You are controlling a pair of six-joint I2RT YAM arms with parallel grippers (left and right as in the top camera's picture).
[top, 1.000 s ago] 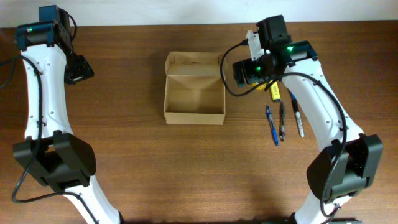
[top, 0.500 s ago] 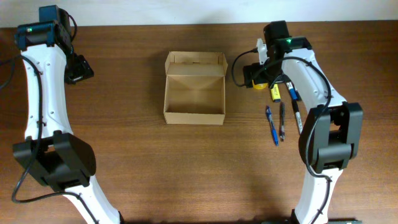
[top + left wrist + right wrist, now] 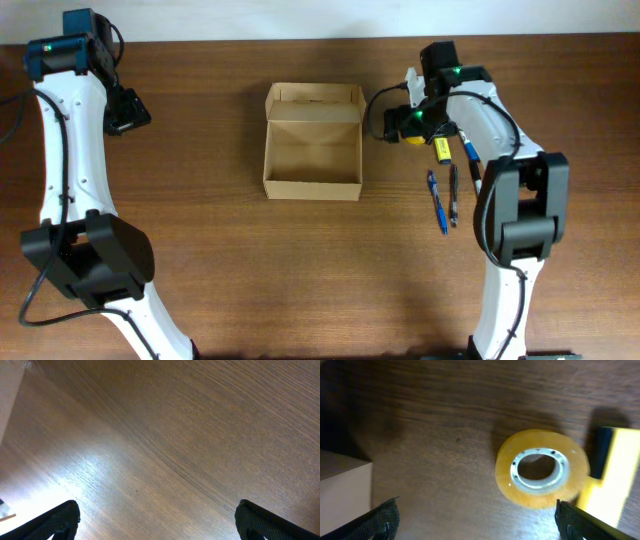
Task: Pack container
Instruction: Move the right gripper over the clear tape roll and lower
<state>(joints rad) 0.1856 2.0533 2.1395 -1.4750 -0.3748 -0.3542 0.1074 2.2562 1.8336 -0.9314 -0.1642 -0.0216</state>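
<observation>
Since half a second ago the right arm has drawn in leftward, and the right fingers (image 3: 375, 522) hang spread wide and empty above the tape roll (image 3: 540, 467), beside a yellow marker (image 3: 615, 475). Left of the roll, at the upper middle of the desk (image 3: 200, 260), the container (image 3: 312, 155) sits open, its flap toward the top edge. The left fingers (image 3: 50, 522) at upper left are also wide apart, holding nothing.

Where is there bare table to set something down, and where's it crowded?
Bare wood lies between the left arm and the container, and all along in front of the container. Crowded: right of the container, where tape roll, yellow marker and pens cluster by the right gripper.
</observation>
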